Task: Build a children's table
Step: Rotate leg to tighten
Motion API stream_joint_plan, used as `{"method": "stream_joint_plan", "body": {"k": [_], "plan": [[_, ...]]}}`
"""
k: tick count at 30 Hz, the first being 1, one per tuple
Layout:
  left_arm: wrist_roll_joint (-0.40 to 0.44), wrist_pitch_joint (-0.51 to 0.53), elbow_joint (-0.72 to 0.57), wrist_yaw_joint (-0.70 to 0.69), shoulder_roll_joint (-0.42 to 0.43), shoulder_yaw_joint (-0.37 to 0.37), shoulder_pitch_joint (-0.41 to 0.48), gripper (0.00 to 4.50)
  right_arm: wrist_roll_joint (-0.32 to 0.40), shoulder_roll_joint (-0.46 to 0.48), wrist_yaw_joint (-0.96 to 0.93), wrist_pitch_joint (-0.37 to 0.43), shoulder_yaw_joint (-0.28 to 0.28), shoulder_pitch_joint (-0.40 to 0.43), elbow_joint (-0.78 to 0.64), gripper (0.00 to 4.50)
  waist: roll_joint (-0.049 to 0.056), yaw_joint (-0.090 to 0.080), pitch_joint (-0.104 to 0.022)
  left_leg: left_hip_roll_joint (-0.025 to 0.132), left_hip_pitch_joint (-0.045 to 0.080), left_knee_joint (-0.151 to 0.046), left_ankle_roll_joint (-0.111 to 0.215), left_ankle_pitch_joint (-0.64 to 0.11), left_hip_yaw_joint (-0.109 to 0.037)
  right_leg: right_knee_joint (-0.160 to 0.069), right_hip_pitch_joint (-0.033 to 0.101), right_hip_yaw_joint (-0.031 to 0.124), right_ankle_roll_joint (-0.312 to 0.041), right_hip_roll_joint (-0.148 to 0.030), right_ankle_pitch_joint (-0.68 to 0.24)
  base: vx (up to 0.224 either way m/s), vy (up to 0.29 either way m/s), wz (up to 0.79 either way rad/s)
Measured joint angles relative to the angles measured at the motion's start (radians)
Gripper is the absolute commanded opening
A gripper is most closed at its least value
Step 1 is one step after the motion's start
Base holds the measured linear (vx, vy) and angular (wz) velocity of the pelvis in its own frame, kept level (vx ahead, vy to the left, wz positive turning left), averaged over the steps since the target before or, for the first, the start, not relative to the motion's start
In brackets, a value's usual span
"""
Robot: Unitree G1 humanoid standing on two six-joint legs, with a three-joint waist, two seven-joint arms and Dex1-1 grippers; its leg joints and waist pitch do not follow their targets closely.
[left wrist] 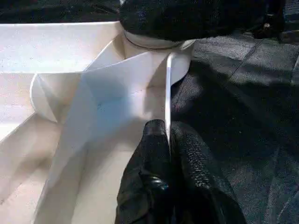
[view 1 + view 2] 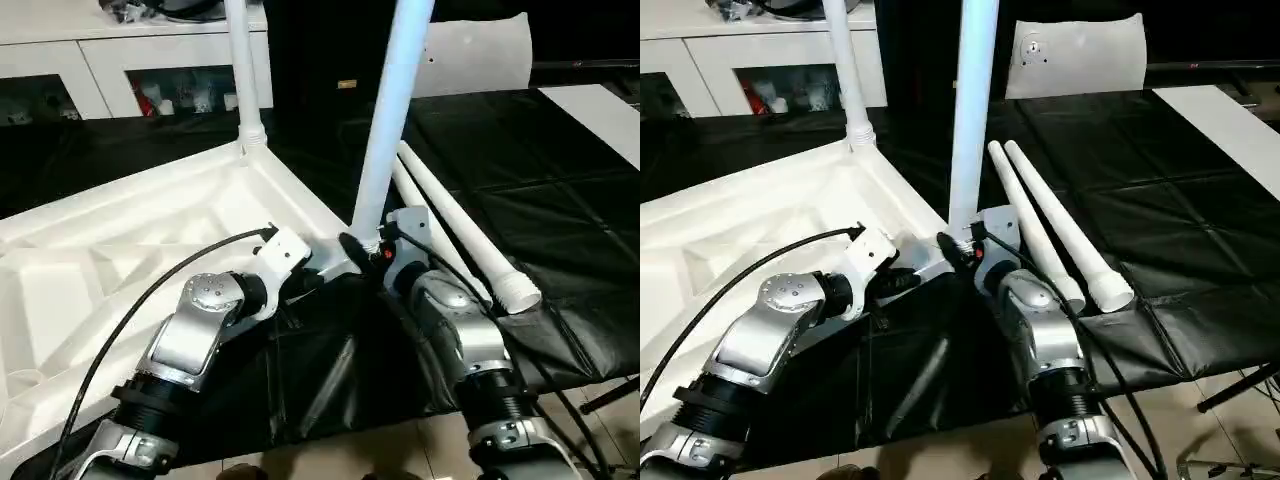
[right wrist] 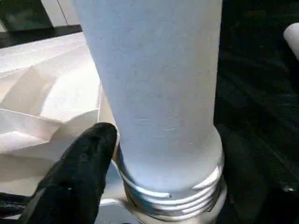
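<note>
Cross-threading threatens: right gripper [image 2: 372, 246] clasps the upright leg [image 2: 390, 120] in the tabletop [image 2: 120, 250] socket at twelve o'clock; left gripper [image 1: 167, 140] pinches the rim; tilt would jam it.

White cabinet [image 2: 60, 60], black mat [image 2: 520, 190], possibly tiled floor [image 2: 400, 450]

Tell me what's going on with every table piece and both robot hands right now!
Table top: upside down, ribbed underside up.
Far leg: upright in its corner socket.
Near leg: upright at the near corner socket, screw threads still showing.
Two spare legs: lying side by side on the black cloth.
Left gripper: fingers shut on the table top's rim.
Right gripper: at the near leg's base; grip unclear.
</note>
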Motion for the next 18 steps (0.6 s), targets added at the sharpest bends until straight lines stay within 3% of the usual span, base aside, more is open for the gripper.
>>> {"method": "stream_joint_plan", "body": {"k": [1,9,14,18], "plan": [[0.000,-0.005,0.000,-0.004,0.006,-0.002,0.000,0.00,0.001,0.000,0.006,-0.008,0.000,0.006,-0.002,3.89,0.000,-0.001,0.000,0.000,0.000,0.000,0.000,0.000,0.000,0.000,0.000,0.000,0.000,0.000,0.000,0.000,0.000,0.00],[-0.012,-0.085,0.012,-0.093,0.085,-0.011,0.000,0.00,0.048,-0.100,0.208,-0.009,0.034,0.090,-0.104,4.47,-0.002,0.003,0.002,0.001,-0.004,-0.001,0.000,0.000,0.000,-0.001,-0.003,-0.002,0.000,0.001,0.000,0.000,0.000,0.00],[-0.055,-0.209,0.057,-0.268,0.199,-0.026,-0.008,0.00,0.067,-0.289,0.455,0.000,0.101,0.112,-0.207,4.47,-0.004,0.011,0.003,0.002,-0.005,-0.001,0.000,0.000,0.000,-0.001,-0.003,-0.003,0.000,0.001,0.000,0.000,0.000,0.00],[-0.086,-0.251,0.081,-0.397,0.238,-0.034,-0.015,0.00,0.067,-0.354,0.578,-0.012,0.118,0.101,-0.208,4.47,-0.004,0.030,0.004,0.001,-0.005,0.001,0.001,0.000,0.000,0.000,-0.003,-0.003,0.000,0.000,0.000,0.000,0.000,0.00]]}}
